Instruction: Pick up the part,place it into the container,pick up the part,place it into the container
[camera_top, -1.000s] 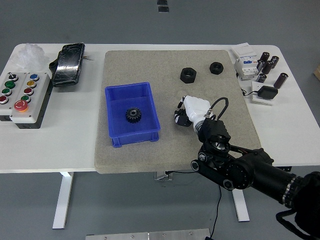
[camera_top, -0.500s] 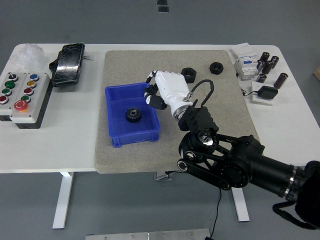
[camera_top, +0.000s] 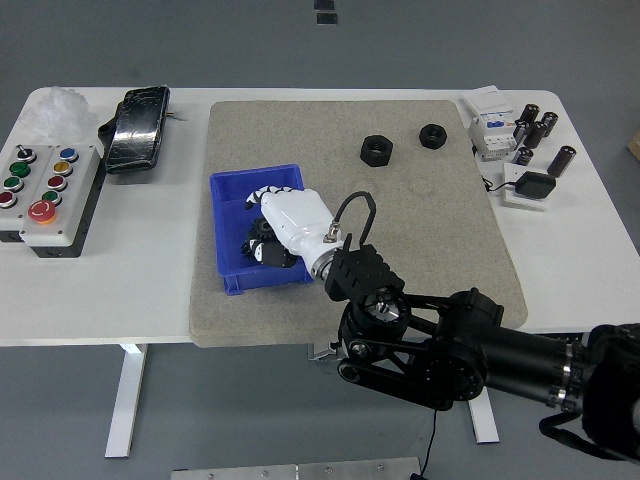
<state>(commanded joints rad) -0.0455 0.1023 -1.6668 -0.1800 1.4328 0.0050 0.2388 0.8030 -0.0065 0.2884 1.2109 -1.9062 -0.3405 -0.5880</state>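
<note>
Leftward since a moment ago, my white right hand is now reaching into the blue plastic bin. Its curled fingers are partly hiding the toothed black gear; whether they are grasping it, I cannot tell. Two hexagonal black nuts are lying beyond on the grey felt mat.

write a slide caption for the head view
Right hand reaches into the blue bin; two black nuts remain on the mat.

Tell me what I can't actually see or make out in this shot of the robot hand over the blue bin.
- Head view: the right robot hand covers the middle of the blue bin, so whether it holds a part is hidden.
- The black gear shows only partly beside the hand.
- Labels on the white components at far right are too small to read.
- The left arm is out of frame.
</note>
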